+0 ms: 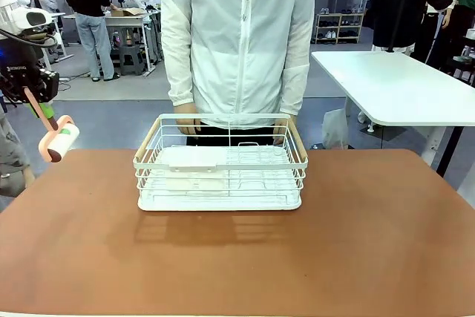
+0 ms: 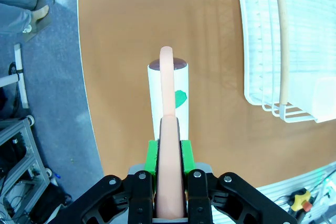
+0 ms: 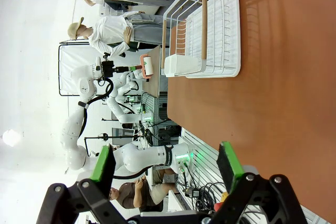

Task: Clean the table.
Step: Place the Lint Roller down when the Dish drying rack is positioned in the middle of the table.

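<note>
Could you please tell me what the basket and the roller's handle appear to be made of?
The basket looks like white-coated metal wire, judging by its thin glossy bars, with pale rails that may be wood. The roller's handle seems smooth matte pink plastic, though the look leaves it open.

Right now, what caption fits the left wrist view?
Left gripper shut on a pink-handled lint roller, held above the reddish-brown table beside the white wire basket.

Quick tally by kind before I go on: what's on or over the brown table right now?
Wire basket, on the table: 1
Lint roller, held over the table's edge by the left gripper: 1
Person's hands on the basket's far rim: 2
Total: 4
</note>
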